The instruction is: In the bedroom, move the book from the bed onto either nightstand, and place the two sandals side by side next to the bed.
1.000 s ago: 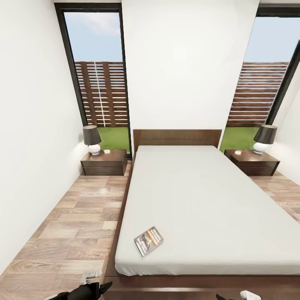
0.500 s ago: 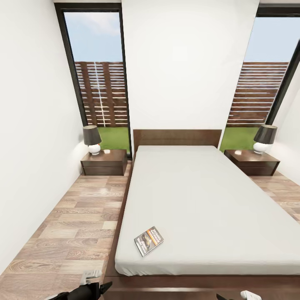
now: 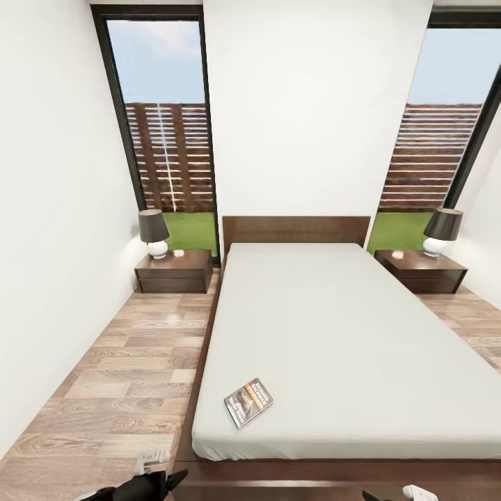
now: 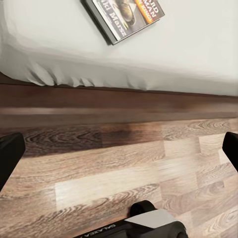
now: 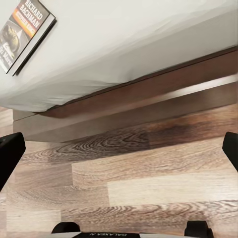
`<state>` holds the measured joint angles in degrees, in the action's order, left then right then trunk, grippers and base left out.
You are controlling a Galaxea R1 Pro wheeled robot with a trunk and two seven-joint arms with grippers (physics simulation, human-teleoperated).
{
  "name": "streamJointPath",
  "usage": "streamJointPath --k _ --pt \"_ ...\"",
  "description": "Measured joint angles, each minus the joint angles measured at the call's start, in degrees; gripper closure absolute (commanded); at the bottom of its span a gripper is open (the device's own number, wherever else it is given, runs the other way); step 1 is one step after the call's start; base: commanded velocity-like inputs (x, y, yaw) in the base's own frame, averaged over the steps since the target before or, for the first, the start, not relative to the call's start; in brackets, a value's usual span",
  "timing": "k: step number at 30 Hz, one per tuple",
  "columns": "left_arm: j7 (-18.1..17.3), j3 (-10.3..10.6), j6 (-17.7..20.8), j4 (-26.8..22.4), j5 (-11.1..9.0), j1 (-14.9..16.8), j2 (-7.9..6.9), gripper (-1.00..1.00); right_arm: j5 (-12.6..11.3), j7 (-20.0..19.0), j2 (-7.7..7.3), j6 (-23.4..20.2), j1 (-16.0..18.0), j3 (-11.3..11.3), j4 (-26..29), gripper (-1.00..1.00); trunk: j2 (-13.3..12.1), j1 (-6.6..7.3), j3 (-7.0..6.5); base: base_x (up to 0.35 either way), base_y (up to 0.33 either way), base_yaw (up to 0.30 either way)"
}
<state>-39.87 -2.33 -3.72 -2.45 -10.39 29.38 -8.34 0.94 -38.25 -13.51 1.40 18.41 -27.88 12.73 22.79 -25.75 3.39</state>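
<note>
Your left gripper (image 4: 119, 148) spread wide over floor (image 4: 124, 183) just off bed's foot; right gripper (image 5: 119, 148) same, holding nothing. Bed (image 3: 348, 334) fills room centre. Nightstand (image 3: 174, 271) beside bed's headboard, left. Book (image 3: 248, 402) flat on bed near foot edge; cover reads "RICHARD BACHMAN".

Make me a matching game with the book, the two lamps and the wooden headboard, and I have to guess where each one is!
Things:
1. book
2. lamps
3. headboard
4. left gripper

Places:
A. far end of the bed, against the wall
B. one on each nightstand
C. over the floor by the bed's foot
D. flat on the mattress, near its foot

Pairs: 1-D, 2-B, 3-A, 4-C
</note>
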Motion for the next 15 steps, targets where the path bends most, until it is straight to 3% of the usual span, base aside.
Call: streamJointPath --k 5,7,10,13,15 --pt "-0.1 0.0 0.8 -0.9 0.0 0.2 0.38 -1.00 0.0 0.0 0.01 0.0 0.0 0.0 0.0 -1.00 0.0 0.00 0.00 0.000 0.000 0.000" --pt "-0.1 -0.1 5.0 -4.8 0.2 0.6 1.46 -1.00 0.0 0.1 -0.01 0.0 0.0 0.0 0.0 -1.00 0.0 0.00 -0.01 0.000 0.000 0.000" --pt "0.0 0.0 14.8 -15.0 0.5 0.9 2.03 -1.00 0.0 0.0 -0.02 0.0 0.0 0.0 0.0 -1.00 0.0 0.00 -0.01 0.000 0.000 0.000" --pt "1.6 -0.1 30.1 -30.4 0.4 1.0 2.27 -1.00 0.0 0.0 -0.01 0.0 0.0 0.0 0.0 -1.00 0.0 0.00 -0.02 0.000 0.000 0.000" --pt "3.6 -0.1 37.4 -38.9 0.2 1.0 2.45 -1.00 0.0 0.0 0.00 0.0 0.0 0.0 0.0 -1.00 0.0 0.00 -0.01 0.000 0.000 0.000"
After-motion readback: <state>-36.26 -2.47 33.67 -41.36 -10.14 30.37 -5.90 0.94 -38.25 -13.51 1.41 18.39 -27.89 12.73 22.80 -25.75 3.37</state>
